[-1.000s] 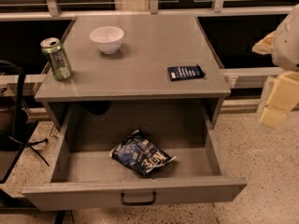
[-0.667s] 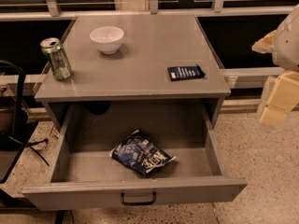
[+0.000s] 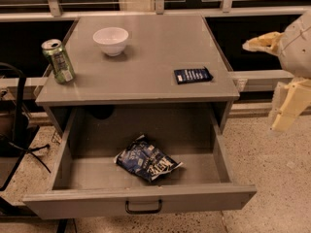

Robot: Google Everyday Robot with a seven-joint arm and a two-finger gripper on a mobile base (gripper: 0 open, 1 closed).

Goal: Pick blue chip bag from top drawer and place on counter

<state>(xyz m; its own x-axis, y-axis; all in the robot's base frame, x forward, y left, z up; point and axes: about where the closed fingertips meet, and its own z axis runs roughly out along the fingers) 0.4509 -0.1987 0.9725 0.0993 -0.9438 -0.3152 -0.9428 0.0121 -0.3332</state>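
The blue chip bag [image 3: 148,161] lies crumpled on the floor of the top drawer [image 3: 194,200], down and well to the left of the gripper [image 3: 260,86], with its white lettering facing up and a silvery edge showing at its upper left corner. It sits near the middle of the drawer, a little closer to the front panel than to the back, and touches none of the walls. The drawer is pulled fully out, lower than the gripper, and its black handle [image 3: 144,208] is centred on the front panel. The counter [image 3: 146,67] is directly above the drawer's back part, to the left of the gripper and well below it. On it, nearest the gripper, a small flat dark blue packet [image 3: 193,75] lies close to the right front edge. Farther left a white bowl [image 3: 111,40] stands toward the back, and farthest from the gripper a green can [image 3: 58,61] stands upright near the left edge. The gripper hangs in the air at the right side of the view, outside the cabinet and apart from both counter and drawer, over the speckled floor [image 3: 262,188]. Its cream fingers [image 3: 286,106] are spread wide with nothing between them: one reaches left toward the counter's right side, the other points down and slightly left. The pale rounded wrist behind them runs off the right edge, so the rest of the arm is hidden.
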